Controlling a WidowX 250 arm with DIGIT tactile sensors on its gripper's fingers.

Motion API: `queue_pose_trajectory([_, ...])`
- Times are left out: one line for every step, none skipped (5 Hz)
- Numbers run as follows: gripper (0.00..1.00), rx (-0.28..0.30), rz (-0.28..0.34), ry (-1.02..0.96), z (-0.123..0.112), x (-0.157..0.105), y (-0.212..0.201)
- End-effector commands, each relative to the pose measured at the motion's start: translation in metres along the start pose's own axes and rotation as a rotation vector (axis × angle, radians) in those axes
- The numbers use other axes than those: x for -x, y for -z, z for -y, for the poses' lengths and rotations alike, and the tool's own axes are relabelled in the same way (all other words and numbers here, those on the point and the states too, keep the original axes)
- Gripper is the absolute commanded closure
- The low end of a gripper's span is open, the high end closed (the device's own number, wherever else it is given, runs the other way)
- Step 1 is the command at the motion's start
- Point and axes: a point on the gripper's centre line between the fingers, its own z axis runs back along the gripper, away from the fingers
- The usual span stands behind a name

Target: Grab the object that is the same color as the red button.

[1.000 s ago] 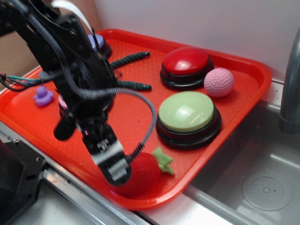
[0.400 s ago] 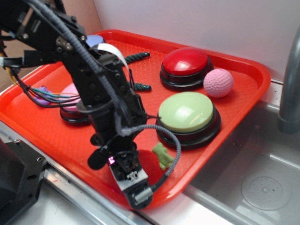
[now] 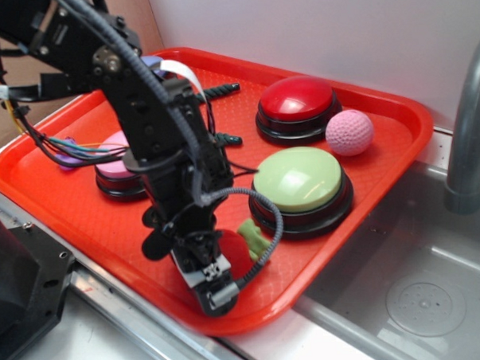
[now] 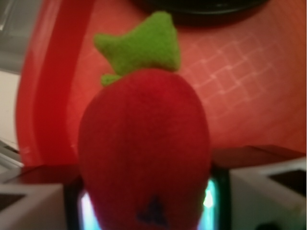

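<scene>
Looking down wrist view, we saw fuzzy red plush strawberry between gripper fingers, green leaf pointing away; jaws seemingly pinching it.

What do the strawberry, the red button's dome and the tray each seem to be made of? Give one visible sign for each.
Strawberry: soft plush with a fuzzy matte nap; its leaf looks like felt.
Red button: probably hard plastic, since the glossy dome shows highlights.
Tray: likely moulded plastic, with a faint grid texture on its floor.
</scene>
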Motion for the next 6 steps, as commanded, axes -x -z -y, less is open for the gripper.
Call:
queue_pose_trajectory([1.00, -0.006, 0.143, -0.152, -0.036, 0.018, -0.116])
queue_pose_trajectory([1.00, -0.004, 0.081, -0.237, -0.049, 0.022, -0.136])
queue_pose_trajectory([1.00, -0.013, 0.052, -0.277, -0.066, 0.017, -0.140])
queue_pose_trajectory([1.00, -0.038, 0.056, -0.294, -0.086, 0.006, -0.144])
queue_pose_trajectory([1.00, -0.098, 0.072, -0.258, -0.096, -0.009, -0.155])
queue_pose_trajectory([1.00, -0.159, 0.091, -0.242, -0.098, -0.013, -0.169])
